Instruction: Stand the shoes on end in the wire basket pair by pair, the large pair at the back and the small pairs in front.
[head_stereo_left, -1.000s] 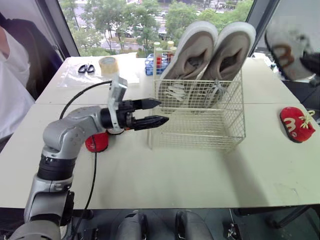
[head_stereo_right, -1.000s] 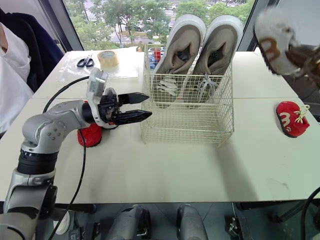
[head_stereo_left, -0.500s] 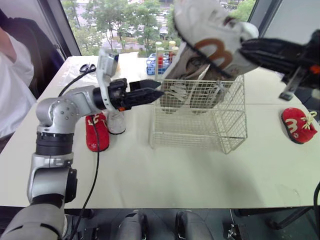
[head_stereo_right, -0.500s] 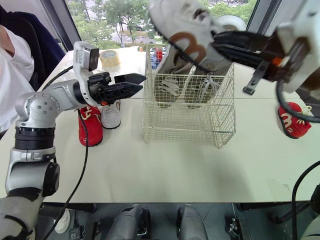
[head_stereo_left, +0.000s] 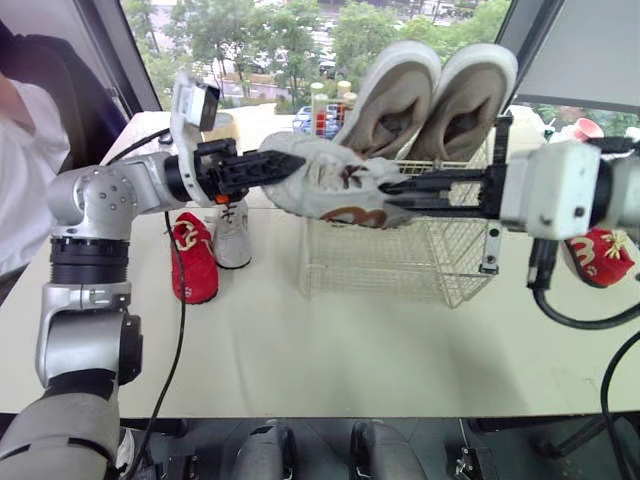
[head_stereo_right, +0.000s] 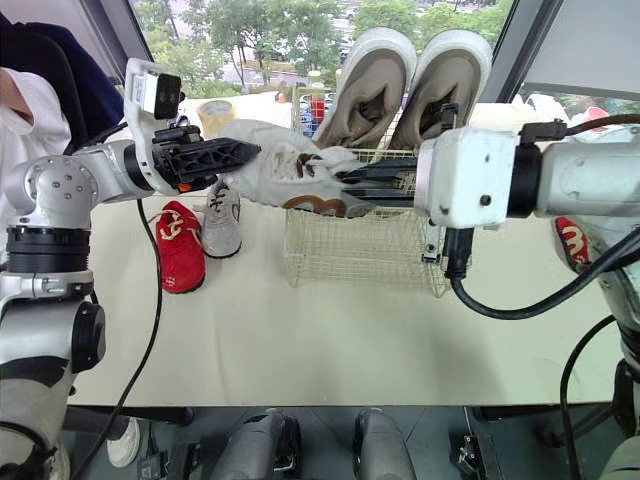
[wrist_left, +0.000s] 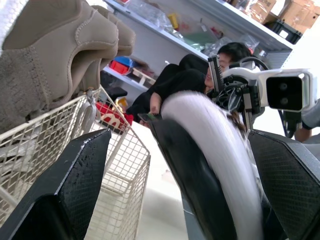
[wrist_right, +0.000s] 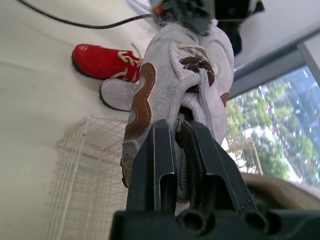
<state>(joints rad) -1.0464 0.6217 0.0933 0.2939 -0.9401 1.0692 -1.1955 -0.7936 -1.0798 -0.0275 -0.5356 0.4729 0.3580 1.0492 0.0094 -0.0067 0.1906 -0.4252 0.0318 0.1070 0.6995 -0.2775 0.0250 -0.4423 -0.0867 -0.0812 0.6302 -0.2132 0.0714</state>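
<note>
My right gripper (head_stereo_left: 392, 187) is shut on a small grey shoe (head_stereo_left: 325, 185) with brown marks, held level in the air in front of the wire basket's (head_stereo_left: 400, 265) upper left side. In the right wrist view the fingers (wrist_right: 160, 150) clamp the shoe's collar (wrist_right: 175, 65). My left gripper (head_stereo_left: 282, 165) is open, its fingers on either side of the shoe's toe end (wrist_left: 210, 145). The large beige pair (head_stereo_left: 432, 95) stands on end at the back of the basket. A second small grey shoe (head_stereo_left: 233, 235) and a red shoe (head_stereo_left: 190, 258) lie left of the basket. Another red shoe (head_stereo_left: 598, 252) lies at the right.
A person in a white sleeve (head_stereo_left: 20, 160) sits at the table's left side. A rack of small bottles (head_stereo_left: 315, 108) stands behind the basket. The table's front half (head_stereo_left: 350, 350) is bare. A black cable (head_stereo_left: 183, 320) hangs from my left arm.
My right gripper has swung the grey shoe down and left from above the basket to its front. My left gripper has risen slightly and now brackets the shoe's toe.
</note>
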